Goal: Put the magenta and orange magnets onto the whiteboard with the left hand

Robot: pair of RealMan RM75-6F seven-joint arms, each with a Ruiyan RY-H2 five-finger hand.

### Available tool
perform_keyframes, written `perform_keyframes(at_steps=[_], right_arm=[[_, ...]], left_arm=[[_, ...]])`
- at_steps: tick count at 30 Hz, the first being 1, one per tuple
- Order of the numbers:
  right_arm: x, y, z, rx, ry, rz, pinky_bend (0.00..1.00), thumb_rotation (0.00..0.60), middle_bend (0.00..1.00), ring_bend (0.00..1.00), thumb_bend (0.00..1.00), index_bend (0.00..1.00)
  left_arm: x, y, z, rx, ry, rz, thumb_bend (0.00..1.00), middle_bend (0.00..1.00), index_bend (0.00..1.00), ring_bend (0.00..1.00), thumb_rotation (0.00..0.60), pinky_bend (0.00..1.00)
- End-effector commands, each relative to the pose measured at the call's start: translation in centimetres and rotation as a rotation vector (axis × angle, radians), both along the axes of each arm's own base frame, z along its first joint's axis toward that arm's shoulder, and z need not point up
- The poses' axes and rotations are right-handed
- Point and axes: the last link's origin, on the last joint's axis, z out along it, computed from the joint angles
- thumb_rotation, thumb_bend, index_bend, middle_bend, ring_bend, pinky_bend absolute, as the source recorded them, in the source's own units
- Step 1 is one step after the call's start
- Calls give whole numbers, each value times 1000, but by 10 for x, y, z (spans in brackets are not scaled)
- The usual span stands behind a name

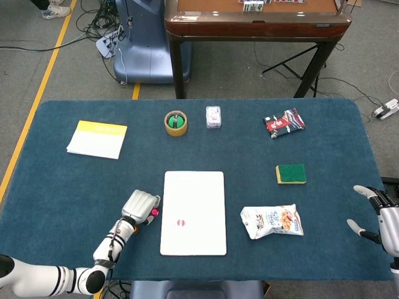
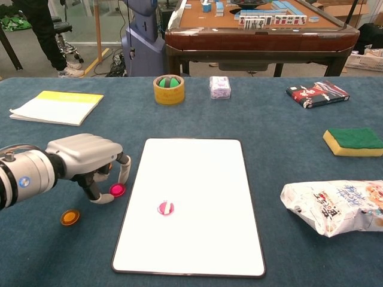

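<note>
The white whiteboard point(image 2: 197, 173) point(image 1: 194, 193) lies flat at the table's front middle, with a pink-and-white magnet point(image 2: 166, 208) point(image 1: 181, 222) on it. Just left of its edge, the magenta magnet point(image 2: 117, 190) point(image 1: 152, 212) sits at table level. My left hand point(image 2: 84, 156) point(image 1: 138, 204) arches over it, and thumb and a finger pinch it from both sides. The orange magnet point(image 2: 70, 217) lies on the cloth, nearer the front and left of that hand. My right hand point(image 1: 377, 215) hangs at the table's right edge with its fingers spread and nothing in them.
Along the back stand a yellow notepad point(image 2: 57, 106), a tape roll point(image 2: 169, 89) and a small wrapped box point(image 2: 219, 87). A red packet point(image 2: 316, 94), a green sponge point(image 2: 353, 141) and a snack bag point(image 2: 335, 206) occupy the right side.
</note>
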Motion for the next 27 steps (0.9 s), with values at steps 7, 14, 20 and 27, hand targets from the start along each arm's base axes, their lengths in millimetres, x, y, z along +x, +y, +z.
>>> perform_keyframes(at_steps=[7, 14, 20, 27], right_arm=[[0, 1, 1, -4, -3, 1, 423, 600, 310, 299, 56, 262], [0, 1, 1, -5, -3, 4, 423, 600, 310, 299, 57, 262], [1, 3, 1, -6, -1, 8, 423, 600, 310, 299, 56, 261], [1, 4, 4, -14, -7, 11, 423, 600, 310, 299, 56, 262]], left_arm=[[10, 1, 7, 7, -47, 3, 309, 1000, 636, 1000, 600, 1000], [28, -7, 12, -8, -80, -44, 309, 1000, 638, 1000, 600, 1000], [42, -3, 7, 7, -54, -88, 309, 1000, 634, 1000, 600, 1000], [55, 0, 1, 8, -58, -95, 309, 1000, 623, 1000, 600, 1000]])
